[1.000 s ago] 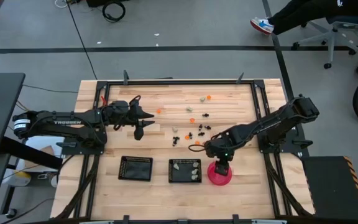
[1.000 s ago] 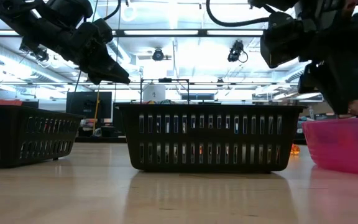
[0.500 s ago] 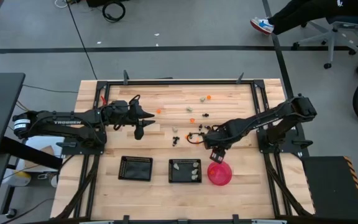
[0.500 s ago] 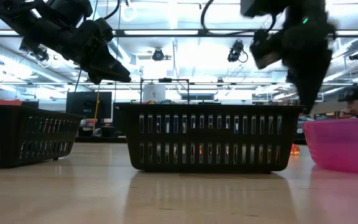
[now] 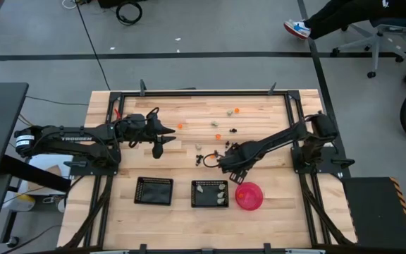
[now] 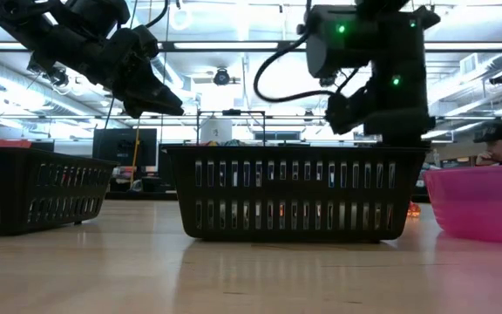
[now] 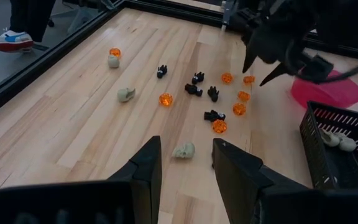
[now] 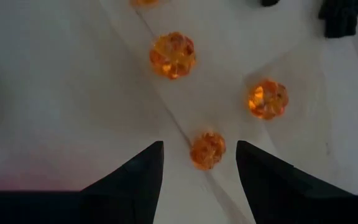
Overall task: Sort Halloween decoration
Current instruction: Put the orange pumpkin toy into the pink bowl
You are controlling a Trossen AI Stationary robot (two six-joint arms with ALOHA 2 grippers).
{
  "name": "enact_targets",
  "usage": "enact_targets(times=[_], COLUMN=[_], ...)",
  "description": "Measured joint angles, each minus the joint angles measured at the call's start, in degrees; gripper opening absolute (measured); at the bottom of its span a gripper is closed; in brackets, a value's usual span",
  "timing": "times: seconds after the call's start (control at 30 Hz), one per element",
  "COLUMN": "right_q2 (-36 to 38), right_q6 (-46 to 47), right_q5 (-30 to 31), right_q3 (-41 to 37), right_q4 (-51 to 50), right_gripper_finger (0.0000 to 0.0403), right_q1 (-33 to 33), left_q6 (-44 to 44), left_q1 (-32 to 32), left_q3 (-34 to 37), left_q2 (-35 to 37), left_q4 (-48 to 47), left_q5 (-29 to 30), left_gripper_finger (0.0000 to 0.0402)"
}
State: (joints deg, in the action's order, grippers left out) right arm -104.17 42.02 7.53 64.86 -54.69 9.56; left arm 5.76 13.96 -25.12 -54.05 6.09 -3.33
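Note:
Tiny Halloween decorations lie loose on the wooden table's middle: orange ones (image 7: 165,99), black ones (image 7: 193,89) and pale ones (image 7: 125,94). My right gripper (image 5: 221,164) points down over this cluster, open. In the right wrist view one orange trinket (image 8: 207,150) lies on the table between its fingers (image 8: 135,174), apart from both. Two more orange trinkets (image 8: 173,55) lie just beyond. My left gripper (image 5: 156,146) hovers open over the table's left part, and a pale trinket (image 7: 184,150) lies ahead of its fingers.
Two black mesh trays (image 5: 154,190) (image 5: 194,192) stand near the front edge; the right-hand one holds pale trinkets. A pink bowl (image 5: 249,197) stands to the right of them. A black frame (image 5: 189,92) rims the table. A person sits beyond the table (image 6: 499,142).
My right gripper has left the spot above the pink bowl and gone toward the table's far edge and left, to the trinket cluster. It has sunk and tipped until it points down. The left arm has kept still.

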Motion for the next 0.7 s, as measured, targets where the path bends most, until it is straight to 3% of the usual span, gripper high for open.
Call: enact_targets(times=[0.37, 0.7], right_q2=[-3.27, -3.29], right_q6=[0.43, -1.83], right_q5=[-1.62, -3.23], right_q3=[0.23, 0.06], right_q4=[-1.08, -0.19], right_gripper_finger=[0.0197, 0.0110], right_q1=[-0.90, -1.42], left_q6=[-0.17, -0.15], left_q1=[0.00, -0.02], left_q3=[0.01, 0.00], left_q2=[0.00, 0.01], left_q4=[-0.74, -0.89], left_q5=[0.00, 0.00], left_gripper_finger=[0.0116, 0.0116])
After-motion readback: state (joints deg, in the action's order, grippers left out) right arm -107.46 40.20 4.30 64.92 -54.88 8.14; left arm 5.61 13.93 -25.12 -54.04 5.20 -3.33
